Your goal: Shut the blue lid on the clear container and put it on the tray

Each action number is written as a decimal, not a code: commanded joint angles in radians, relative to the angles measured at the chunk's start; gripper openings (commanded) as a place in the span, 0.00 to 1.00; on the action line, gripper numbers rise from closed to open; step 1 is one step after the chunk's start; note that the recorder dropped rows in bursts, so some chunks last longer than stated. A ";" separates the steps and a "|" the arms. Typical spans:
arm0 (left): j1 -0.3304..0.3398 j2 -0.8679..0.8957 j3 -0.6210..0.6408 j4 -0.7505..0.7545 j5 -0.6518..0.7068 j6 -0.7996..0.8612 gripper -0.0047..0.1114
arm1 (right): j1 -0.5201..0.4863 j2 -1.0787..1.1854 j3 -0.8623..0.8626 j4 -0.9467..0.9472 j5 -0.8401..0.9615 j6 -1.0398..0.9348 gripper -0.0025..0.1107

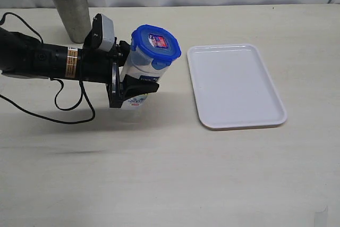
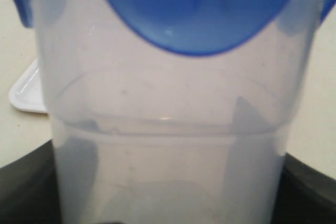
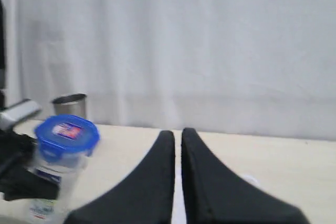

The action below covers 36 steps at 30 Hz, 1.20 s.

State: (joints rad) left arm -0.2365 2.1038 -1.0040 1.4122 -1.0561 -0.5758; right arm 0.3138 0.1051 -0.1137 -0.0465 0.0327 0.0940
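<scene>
Clear tall plastic container (image 1: 137, 75), capped by the blue round lid (image 1: 155, 42), is left of centre in the exterior view, clamped by the left gripper (image 1: 132, 70); the right gripper (image 3: 177, 145) is closed, empty. Carry it level to the white rectangular tray (image 1: 234, 86) at right, releasing once seated.

Clear run rightward to the tray (image 1: 236, 86); clutter on the left.
Bare tabletop (image 1: 175, 168) between the clear container (image 1: 142, 68) and the tray's near rim, and across the front. Above the left arm (image 1: 48, 58) in the exterior view, a steel cup (image 1: 70, 10) close by; below it, a black cable (image 1: 69, 110) looped on the table. Probably open above the tray, though blurred from the right wrist.
</scene>
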 commanded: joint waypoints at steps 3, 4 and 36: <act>-0.008 -0.016 -0.009 -0.033 -0.044 0.003 0.04 | -0.164 -0.070 0.114 0.004 0.073 -0.004 0.06; -0.008 -0.016 -0.009 -0.033 -0.044 0.003 0.04 | -0.174 -0.089 0.114 -0.004 0.127 -0.004 0.06; -0.008 -0.016 -0.009 -0.035 -0.049 0.003 0.04 | -0.235 -0.105 0.114 -0.074 0.310 -0.004 0.06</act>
State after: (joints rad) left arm -0.2365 2.1038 -1.0040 1.4079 -1.0642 -0.5740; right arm 0.0832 0.0063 -0.0014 -0.1125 0.3365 0.0940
